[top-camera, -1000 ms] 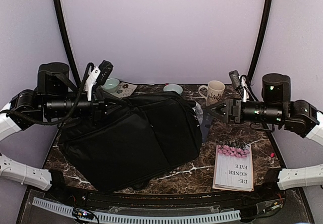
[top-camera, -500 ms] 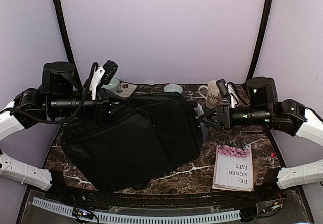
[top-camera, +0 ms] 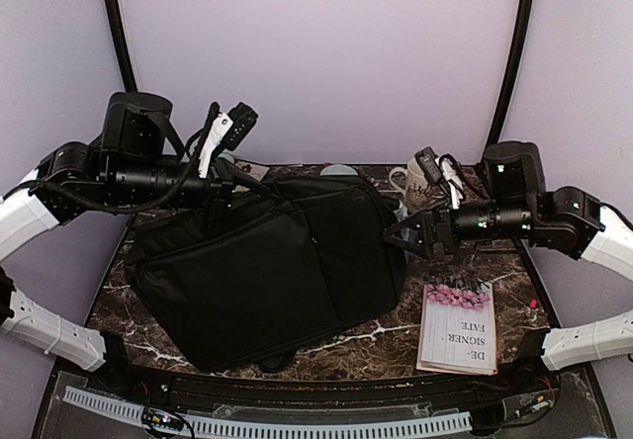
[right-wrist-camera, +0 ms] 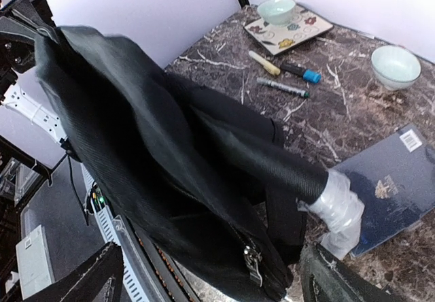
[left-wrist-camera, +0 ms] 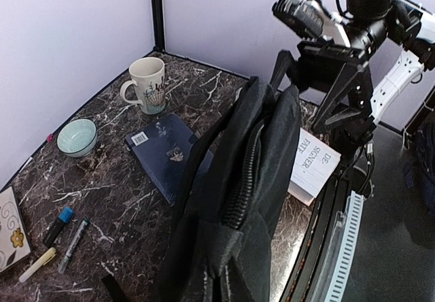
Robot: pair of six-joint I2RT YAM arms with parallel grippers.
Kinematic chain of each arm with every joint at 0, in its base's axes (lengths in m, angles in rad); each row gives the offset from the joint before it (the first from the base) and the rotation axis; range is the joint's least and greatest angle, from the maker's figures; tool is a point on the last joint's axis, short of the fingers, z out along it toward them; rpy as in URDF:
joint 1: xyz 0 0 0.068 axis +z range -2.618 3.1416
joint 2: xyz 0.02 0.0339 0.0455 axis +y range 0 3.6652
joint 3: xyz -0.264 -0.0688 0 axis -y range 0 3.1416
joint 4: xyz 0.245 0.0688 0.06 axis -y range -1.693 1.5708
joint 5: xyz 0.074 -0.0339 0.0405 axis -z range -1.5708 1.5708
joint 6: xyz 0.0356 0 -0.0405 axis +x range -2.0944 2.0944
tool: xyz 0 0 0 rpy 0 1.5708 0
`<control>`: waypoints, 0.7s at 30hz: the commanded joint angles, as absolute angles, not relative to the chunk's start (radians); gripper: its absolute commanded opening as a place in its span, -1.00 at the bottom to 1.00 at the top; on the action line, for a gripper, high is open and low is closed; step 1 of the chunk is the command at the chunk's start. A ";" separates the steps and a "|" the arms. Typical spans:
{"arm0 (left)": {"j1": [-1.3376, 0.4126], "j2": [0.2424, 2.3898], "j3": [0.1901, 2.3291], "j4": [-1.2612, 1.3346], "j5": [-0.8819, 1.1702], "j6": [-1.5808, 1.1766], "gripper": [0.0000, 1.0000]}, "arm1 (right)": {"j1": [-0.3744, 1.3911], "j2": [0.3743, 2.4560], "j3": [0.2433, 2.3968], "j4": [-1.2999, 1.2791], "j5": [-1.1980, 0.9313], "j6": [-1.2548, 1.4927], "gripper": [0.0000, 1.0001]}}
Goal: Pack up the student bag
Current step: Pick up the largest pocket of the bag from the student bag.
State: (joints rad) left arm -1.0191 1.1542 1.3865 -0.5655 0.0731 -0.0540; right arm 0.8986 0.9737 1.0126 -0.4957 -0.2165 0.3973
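Note:
The student bag (top-camera: 267, 271), a big black soft backpack, lies across the marble table, its back left corner pulled up. My left gripper (top-camera: 223, 194) is shut on a fold of the bag's fabric beside the zipper; in the left wrist view the left gripper (left-wrist-camera: 217, 278) sits at the bottom edge with the bag (left-wrist-camera: 251, 179) rising in front of it. My right gripper (top-camera: 401, 233) stands open at the bag's right edge. In the right wrist view the right gripper (right-wrist-camera: 217, 285) brackets the bag's (right-wrist-camera: 136, 132) lower corner, and a metal zipper pull (right-wrist-camera: 253, 261) hangs between the fingers, untouched.
A dark blue notebook (right-wrist-camera: 387, 179) lies behind the bag, next to its plastic-wrapped handle (right-wrist-camera: 336, 203). Markers (right-wrist-camera: 292, 71), a pale bowl (right-wrist-camera: 396, 64), a flowered plate (right-wrist-camera: 289, 30) and a mug (left-wrist-camera: 148, 84) stand at the back. A white book (top-camera: 458, 325) lies front right.
My left gripper has risen and shifted right, lifting the bag's corner higher. The right gripper has moved left to the bag's edge; its jaws narrowed, then spread wide again.

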 commanded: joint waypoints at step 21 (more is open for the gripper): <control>-1.118 1.531 2.181 -1.248 -0.089 0.182 -1.00 | 0.897 0.819 0.920 -0.508 -0.255 0.092 0.79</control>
